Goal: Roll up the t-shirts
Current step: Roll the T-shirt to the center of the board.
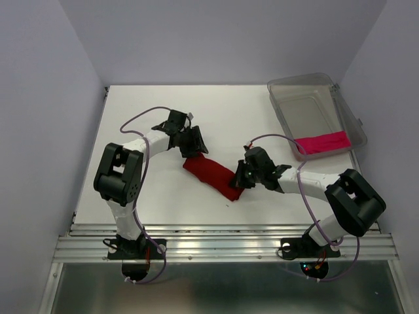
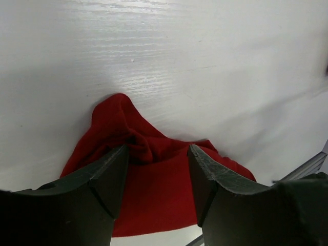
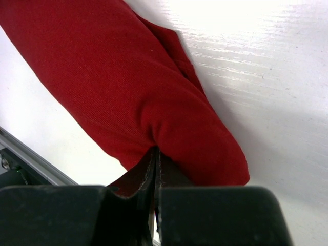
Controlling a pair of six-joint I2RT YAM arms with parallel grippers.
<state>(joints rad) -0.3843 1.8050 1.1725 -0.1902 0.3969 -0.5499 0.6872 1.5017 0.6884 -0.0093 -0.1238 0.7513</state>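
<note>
The dark red t-shirt [image 1: 211,175] lies on the white table as a rolled, elongated bundle, running from upper left to lower right. My left gripper [image 1: 191,149] is open at its upper left end, one finger on each side of the bunched cloth [image 2: 154,189], with the jaws [image 2: 158,148] well apart. My right gripper [image 1: 239,178] is at the lower right end. Its jaws [image 3: 156,151] are pressed together on a fold of the red cloth [image 3: 128,87]. The magenta-pink t-shirt [image 1: 322,142] lies rolled at the near end of the clear bin.
The clear plastic bin [image 1: 281,98] stands at the back right of the table, close to the right wall. A metal rail [image 1: 222,239] runs along the table's near edge. Walls enclose the table on the left, back and right.
</note>
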